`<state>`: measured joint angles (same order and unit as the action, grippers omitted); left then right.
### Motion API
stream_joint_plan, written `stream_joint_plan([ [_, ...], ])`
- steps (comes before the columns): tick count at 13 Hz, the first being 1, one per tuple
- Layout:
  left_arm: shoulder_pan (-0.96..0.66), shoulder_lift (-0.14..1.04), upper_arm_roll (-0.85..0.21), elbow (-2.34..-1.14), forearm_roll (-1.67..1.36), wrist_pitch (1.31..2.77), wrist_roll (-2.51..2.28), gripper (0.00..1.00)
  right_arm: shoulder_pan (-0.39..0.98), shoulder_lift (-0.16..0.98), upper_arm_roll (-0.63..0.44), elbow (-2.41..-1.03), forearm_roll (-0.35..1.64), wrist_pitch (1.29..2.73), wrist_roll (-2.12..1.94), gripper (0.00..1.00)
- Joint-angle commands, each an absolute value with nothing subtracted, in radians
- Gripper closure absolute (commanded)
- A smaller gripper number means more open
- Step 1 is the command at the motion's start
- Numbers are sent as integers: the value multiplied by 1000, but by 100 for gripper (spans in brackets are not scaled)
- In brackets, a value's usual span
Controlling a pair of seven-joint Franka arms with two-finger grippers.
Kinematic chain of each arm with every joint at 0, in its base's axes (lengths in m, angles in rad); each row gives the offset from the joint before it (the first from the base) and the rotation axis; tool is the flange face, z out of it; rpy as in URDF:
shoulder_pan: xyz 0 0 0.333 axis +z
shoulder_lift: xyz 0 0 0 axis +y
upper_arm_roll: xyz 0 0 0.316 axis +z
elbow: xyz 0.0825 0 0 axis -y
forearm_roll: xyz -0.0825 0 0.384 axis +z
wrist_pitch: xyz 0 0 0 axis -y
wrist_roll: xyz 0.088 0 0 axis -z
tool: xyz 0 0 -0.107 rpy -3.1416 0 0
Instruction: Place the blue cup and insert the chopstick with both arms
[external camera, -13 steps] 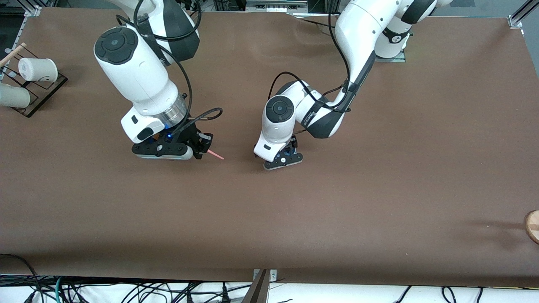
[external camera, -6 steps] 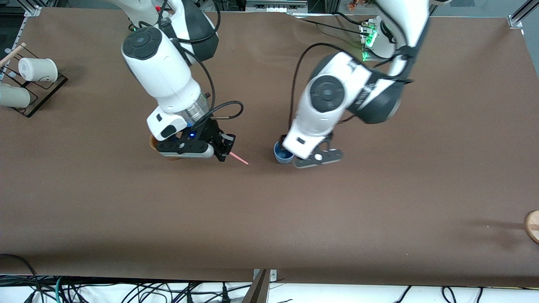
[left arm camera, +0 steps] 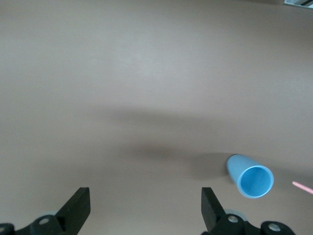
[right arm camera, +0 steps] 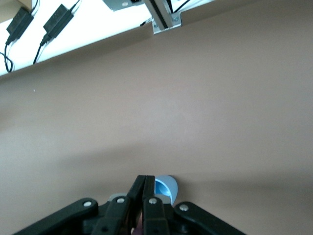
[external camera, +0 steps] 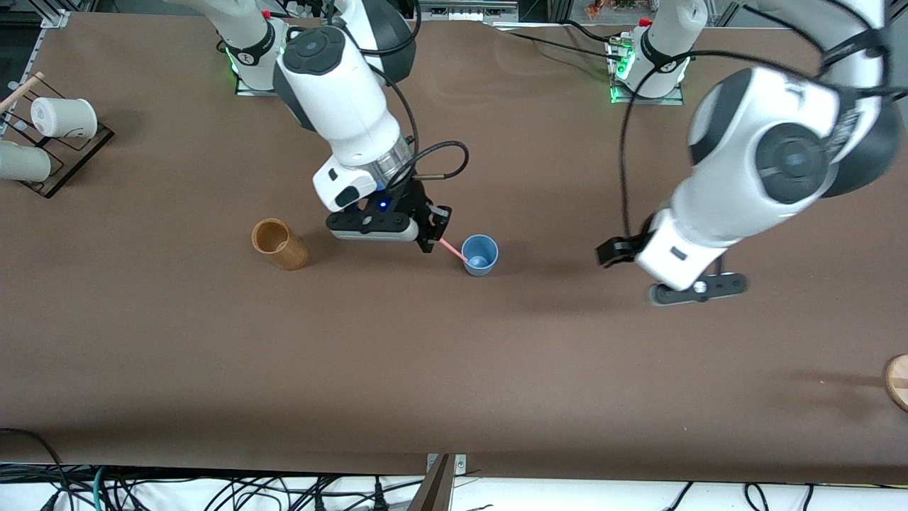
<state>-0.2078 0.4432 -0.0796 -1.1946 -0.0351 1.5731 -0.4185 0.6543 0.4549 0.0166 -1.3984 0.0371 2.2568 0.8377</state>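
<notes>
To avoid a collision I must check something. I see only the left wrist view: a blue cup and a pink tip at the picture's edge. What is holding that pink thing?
Observer: The right pincer is shut on it. It is the chopstick.
Operator: Is the stick already in the cup?
Observer: Its lower tip is at the rim of the blue cup, on the side toward the right arm's end. I cannot tell whether it is inside.
Operator: And where is my left pincer on the table?
Observer: The left pincer is over the table, away from the blue cup toward the left arm's end.
</notes>
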Motion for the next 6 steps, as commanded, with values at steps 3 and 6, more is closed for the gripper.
stream_joint_plan([
  [3,-33,336,-97,-1221,-52,1457,-180,0,675,512,11,-1367,6,2269,864,100],
  [6,50,299,-98,-1235,-49,1419,-52,0,693,520,12,-1368,5,2269,890,100],
])
